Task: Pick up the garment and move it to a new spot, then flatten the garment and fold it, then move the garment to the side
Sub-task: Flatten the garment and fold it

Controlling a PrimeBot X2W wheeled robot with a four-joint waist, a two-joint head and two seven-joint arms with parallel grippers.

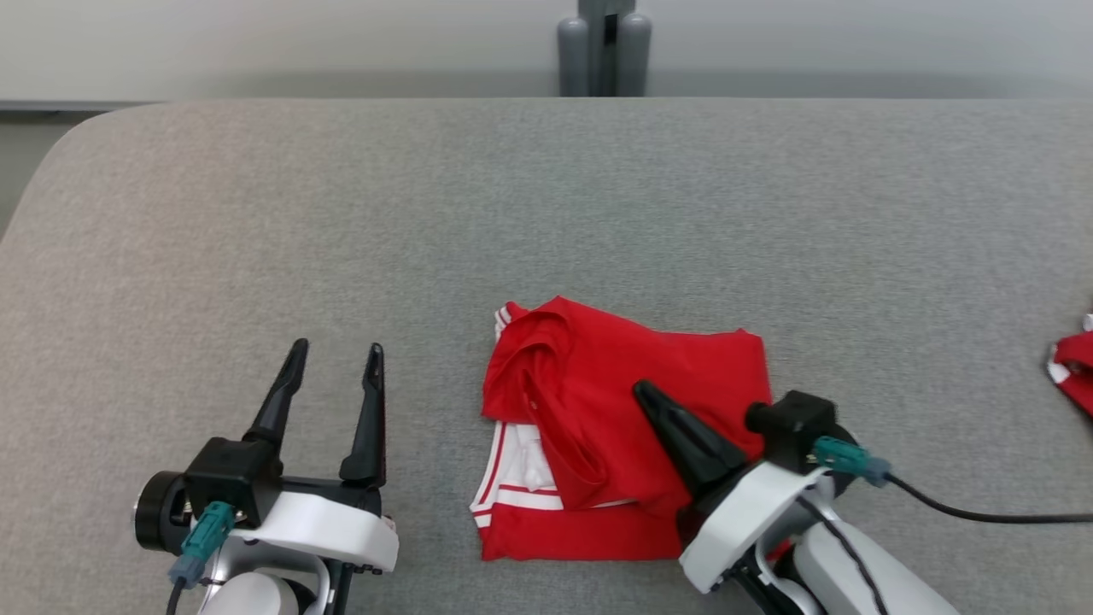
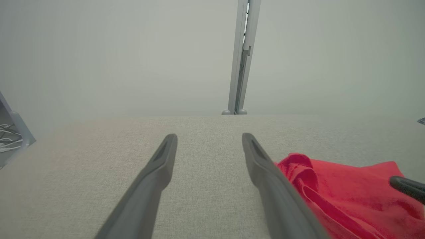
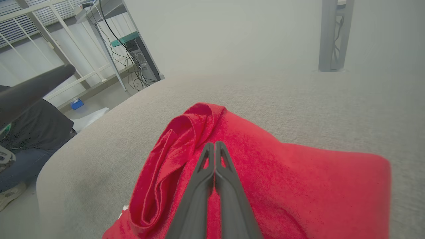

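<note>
Fingers (image 3: 199, 196) pressed flat together with no cloth seen between them, the right end effector (image 3: 215, 144) lies over the middle of the red garment (image 1: 615, 367); whether it touches the cloth cannot be told. The garment sits near the front of the table (image 1: 546, 188) as a rough folded rectangle, white-striped trim showing at its left edge. The left end effector (image 1: 337, 345) hangs open over bare table just beside it. Folding does not look done, with a layer still bunched on top, so smoothing the garment flat is probably next. The table is grey fabric with a rounded far corner. Another red cloth (image 1: 1072, 363) lies at its right edge, and a grey post (image 1: 604, 47) rises behind it.
</note>
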